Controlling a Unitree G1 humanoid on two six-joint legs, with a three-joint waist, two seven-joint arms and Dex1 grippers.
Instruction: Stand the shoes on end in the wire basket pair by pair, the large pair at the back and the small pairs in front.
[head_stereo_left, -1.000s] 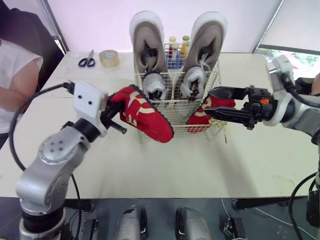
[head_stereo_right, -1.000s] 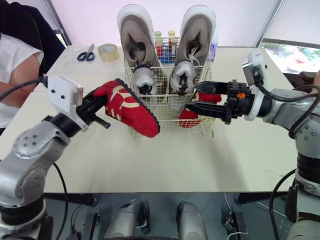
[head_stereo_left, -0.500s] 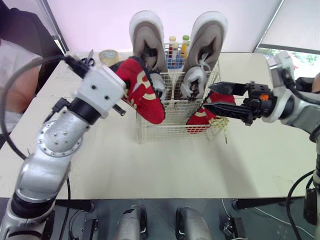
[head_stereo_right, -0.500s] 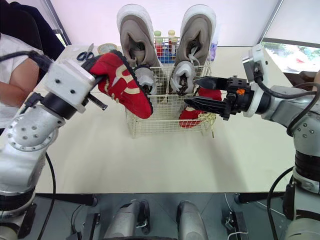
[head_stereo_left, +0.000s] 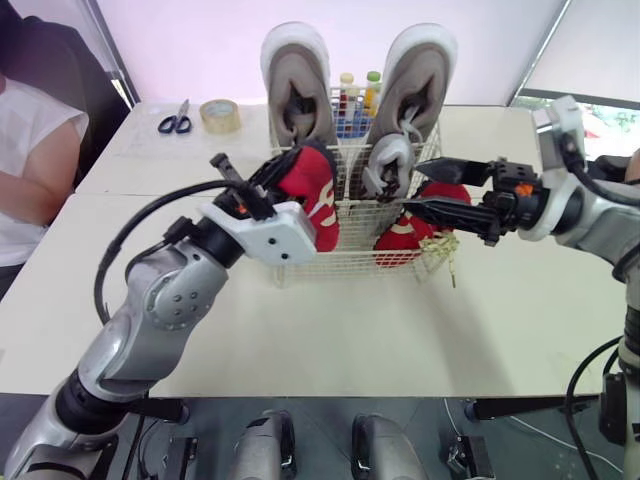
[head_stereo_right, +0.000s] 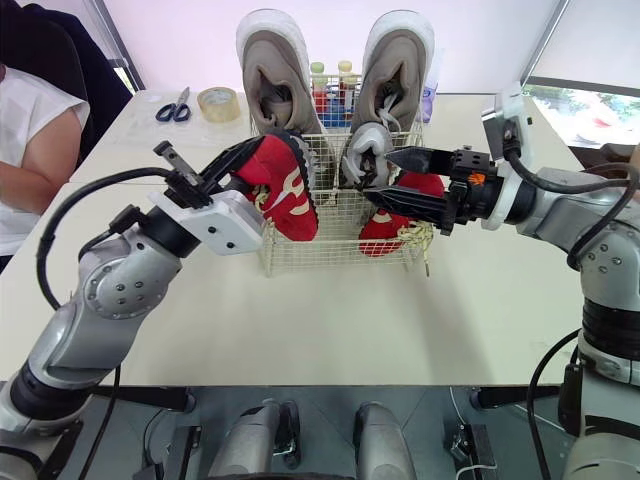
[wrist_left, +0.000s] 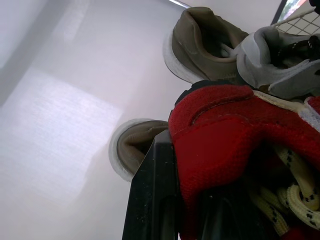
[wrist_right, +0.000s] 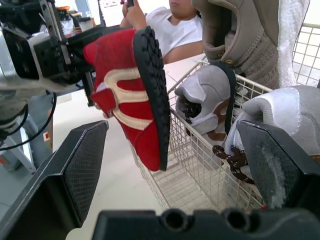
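Moved since 0.5 s ago: red shoe (head_stereo_left: 318, 200), swung from a slant above the wire basket (head_stereo_left: 350, 262) to toe-down at its front corner, heel clenched between the 2 fingers of the left gripper (head_stereo_left: 278, 168); toe inside the wire or not, cannot tell. Fingers of the right gripper (head_stereo_left: 422, 183) released, spread wide; 2nd red shoe (head_stereo_left: 400, 235) stands in the basket just beneath the fingertips, small grey shoe (head_stereo_left: 390, 160) just beyond them. 2 large taupe shoes (head_stereo_left: 297, 85) on end at the back.

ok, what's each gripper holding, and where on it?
Left gripper: red shoe, gripped at the collar by the heel. Right gripper: open, nothing held.
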